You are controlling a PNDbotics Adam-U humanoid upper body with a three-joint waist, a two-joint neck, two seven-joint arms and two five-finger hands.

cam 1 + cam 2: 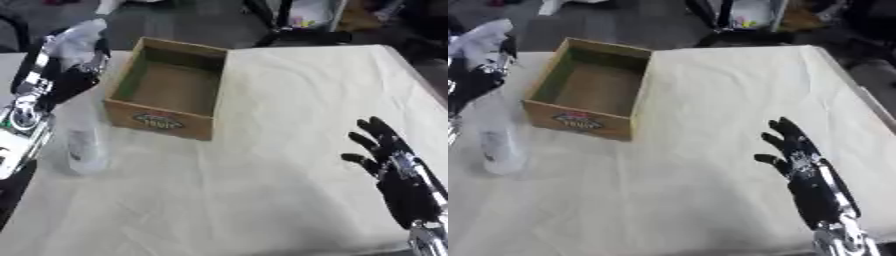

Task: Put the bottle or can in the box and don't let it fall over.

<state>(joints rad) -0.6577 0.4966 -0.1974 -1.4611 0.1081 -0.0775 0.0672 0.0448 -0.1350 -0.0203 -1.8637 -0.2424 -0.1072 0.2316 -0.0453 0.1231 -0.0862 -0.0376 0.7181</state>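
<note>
Your right hand (394,165) sits nearest you at the lower right, fingers straight and spread, idle and holding nothing, well apart from everything else. Farther in on the left, the clear bottle (86,145) hangs upright with its base just off the white tablecloth (280,125), just beside the near left corner of the box (166,87). Your left hand (74,65) is up at the top of that bottle, its dark fingers curled round the neck below the pale cap, so the grip is high and the long body hangs free beneath it. That is where the trouble lies, I judge: held so high, the bottle could swing as you lift it, and its base could catch the near wall of the box on the way over. The cardboard box lies open-topped and bare inside, so there is room, but a tall narrow bottle set down tilted would probably tip against a wall or fall flat. Lift until the base is above the rim, and let the bottle hang plumb before you open your fingers.
</note>
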